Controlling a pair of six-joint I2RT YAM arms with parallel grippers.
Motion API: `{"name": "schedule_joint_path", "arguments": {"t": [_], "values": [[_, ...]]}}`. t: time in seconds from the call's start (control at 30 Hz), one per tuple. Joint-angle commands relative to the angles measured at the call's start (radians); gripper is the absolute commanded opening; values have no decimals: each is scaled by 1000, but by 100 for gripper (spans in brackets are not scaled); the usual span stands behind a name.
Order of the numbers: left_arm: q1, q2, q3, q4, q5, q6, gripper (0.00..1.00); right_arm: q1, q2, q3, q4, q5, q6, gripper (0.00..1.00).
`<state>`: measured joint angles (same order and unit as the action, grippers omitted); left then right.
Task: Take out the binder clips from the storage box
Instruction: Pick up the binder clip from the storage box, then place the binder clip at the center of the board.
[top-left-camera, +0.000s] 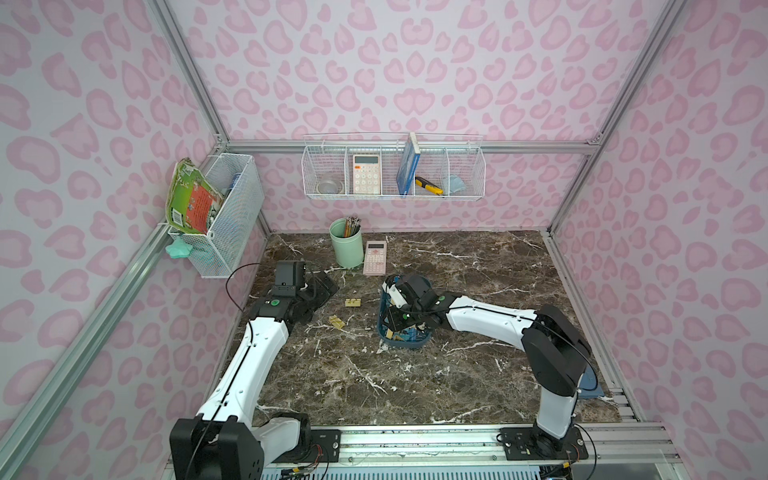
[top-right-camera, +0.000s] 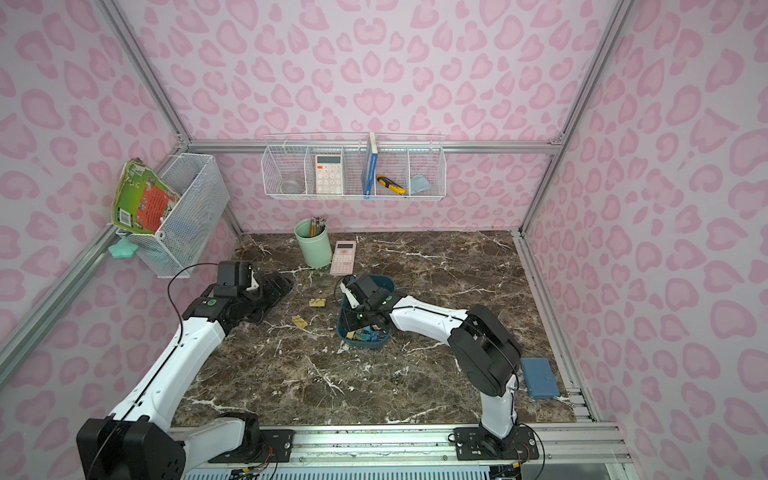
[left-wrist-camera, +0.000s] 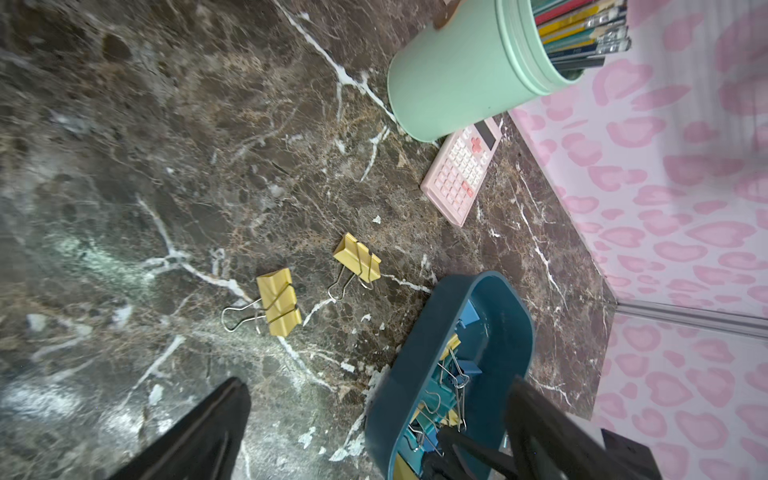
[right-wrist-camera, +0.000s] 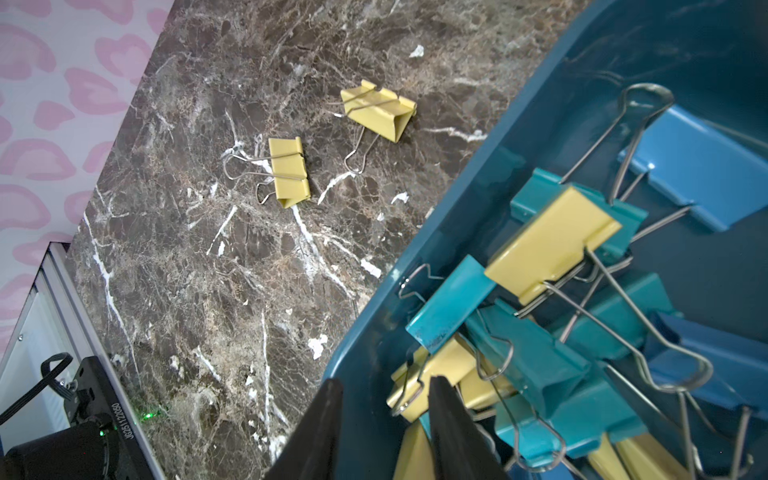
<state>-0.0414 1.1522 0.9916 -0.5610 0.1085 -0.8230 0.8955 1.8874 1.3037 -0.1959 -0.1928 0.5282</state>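
Clips (right-wrist-camera: 548, 245) crowd the storage box (right-wrist-camera: 478, 187); right claw (right-wrist-camera: 386, 380) hangs over them, grip unclear; left claw (left-wrist-camera: 376, 382) gapes.

Even, diffuse light from above is filling both top views, and the arms (top-left-camera: 257, 345) are casting only faint shadows. Pale glare is washing the marble tabletop (left-wrist-camera: 62, 257) beside the left gripper (left-wrist-camera: 376, 386), whose fingers (left-wrist-camera: 199, 436) are appearing blurred. Just ahead of the right gripper (right-wrist-camera: 386, 380), the binder clips (right-wrist-camera: 552, 245) are appearing sharp.

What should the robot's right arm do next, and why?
Probably squeeze the right gripper shut on a binder clip in the storage box: its jaws sit over the clips there, not yet pinching, and most binder clips lie heaped inside, only two outside.
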Motion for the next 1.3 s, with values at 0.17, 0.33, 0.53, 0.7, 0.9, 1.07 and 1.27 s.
{"name": "schedule_joint_path", "arguments": {"t": [0.17, 0.33, 0.53, 0.7, 0.9, 1.07, 1.27], "values": [[1, -81, 4, -100, -79, 18, 99, 7, 39, 1, 14, 30, 88, 30], [1, -96, 4, -120, -76, 18, 99, 7, 60, 17, 3, 46, 113, 19], [0, -115, 11, -128, -90, 14, 99, 7, 23, 12, -17, 71, 114, 0], [1, -104, 22, -109, -94, 5, 99, 2, -41, 13, -56, 104, 102, 0], [1, -61, 55, -68, -68, -10, 99, -37, -155, -26, -83, 149, 96, 0], [0, -18, 80, -24, -30, -13, 99, -112, -251, -66, -89, 170, 78, 0], [-7, 35, 112, -1, 19, -8, 99, -263, -300, -122, -77, 184, 33, 0]]}}
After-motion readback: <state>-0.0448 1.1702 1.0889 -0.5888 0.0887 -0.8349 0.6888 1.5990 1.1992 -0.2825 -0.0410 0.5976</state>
